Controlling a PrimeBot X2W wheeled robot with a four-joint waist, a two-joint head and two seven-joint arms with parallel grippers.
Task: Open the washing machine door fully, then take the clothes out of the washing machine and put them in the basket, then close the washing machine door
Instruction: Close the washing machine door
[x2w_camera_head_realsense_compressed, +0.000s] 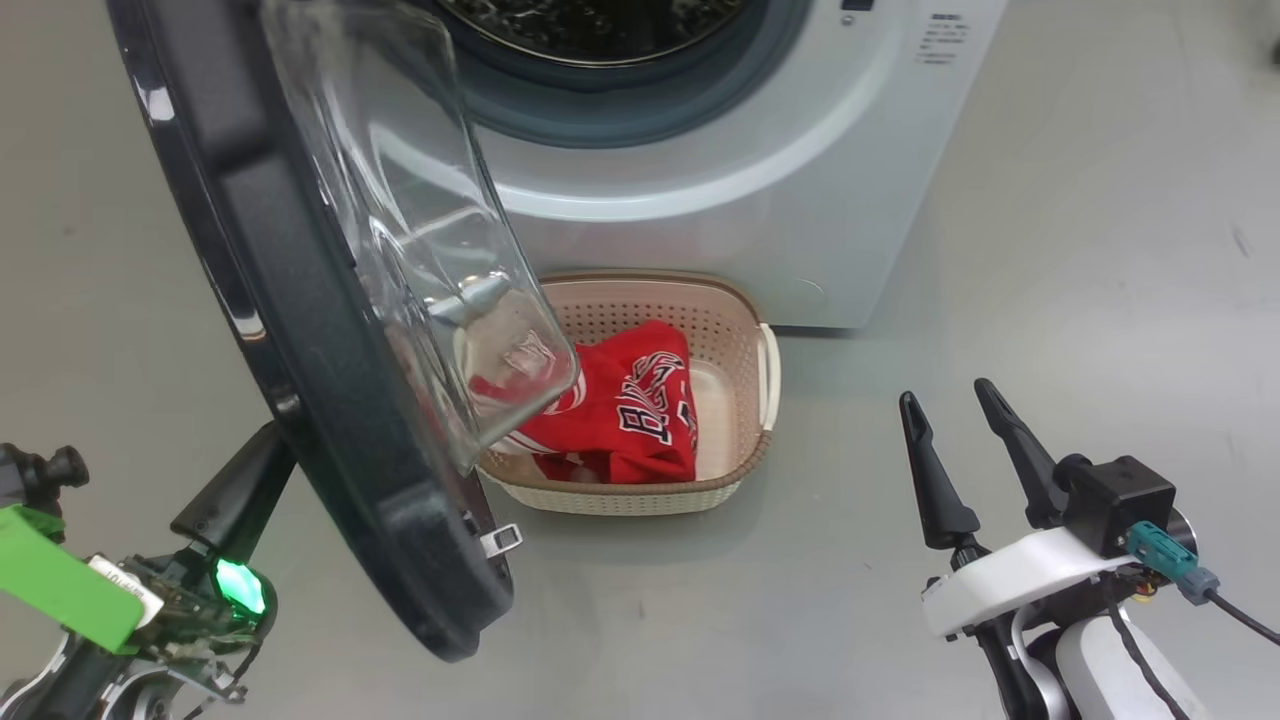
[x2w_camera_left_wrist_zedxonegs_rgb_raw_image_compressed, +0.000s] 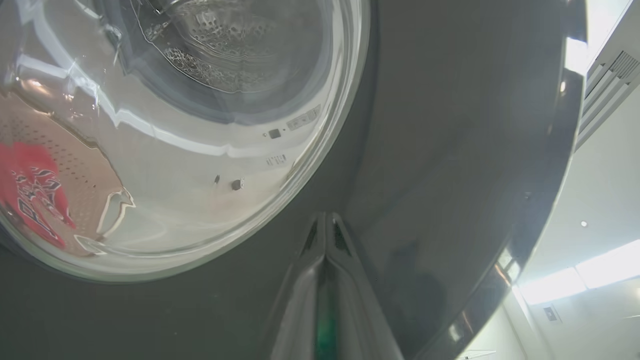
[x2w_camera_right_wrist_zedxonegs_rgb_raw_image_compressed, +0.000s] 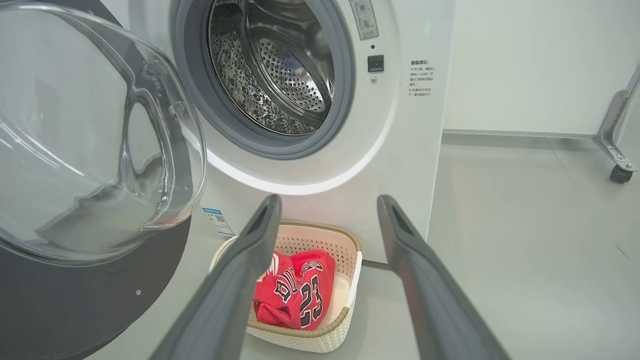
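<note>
The washing machine (x2w_camera_head_realsense_compressed: 760, 200) fills the upper centre of the head view. The washing machine door (x2w_camera_head_realsense_compressed: 300, 400) stands swung out, a black band running from the upper left of the frame down to the lower centre. Its clear glass bowl (x2w_camera_head_realsense_compressed: 420, 230) bulges toward the machine and overlaps the left part of the basket (x2w_camera_head_realsense_compressed: 740, 470) in the frame.

The basket sits on the grey floor (x2w_camera_head_realsense_compressed: 1050, 300) just in front of the machine's lower front, at the centre of the frame. The clothes (x2w_camera_head_realsense_compressed: 640, 410) lie inside it, a red heap with the lettered jersey on top, leaning toward the basket's left side. In the right wrist view the steel drum (x2w_camera_right_wrist_zedxonegs_rgb_raw_image_compressed: 280, 75) shows at the upper centre, ringed by the grey gasket (x2w_camera_right_wrist_zedxonegs_rgb_raw_image_compressed: 345, 95). A small blue label (x2w_camera_right_wrist_zedxonegs_rgb_raw_image_compressed: 218, 220) sits low on the machine's front.

The left tool (x2w_camera_head_realsense_compressed: 262, 448) is at the lower left of the head view, behind the door's outer side. Its fingers are pressed together and hold nothing. In the left wrist view its tips (x2w_camera_left_wrist_zedxonegs_rgb_raw_image_compressed: 325, 222) lie at the glossy black face beside the glass; whether they touch it I cannot tell.

The right tool (x2w_camera_head_realsense_compressed: 948, 395) is at the lower right, well apart from the basket, with its fingers spread wide and nothing between them.
</note>
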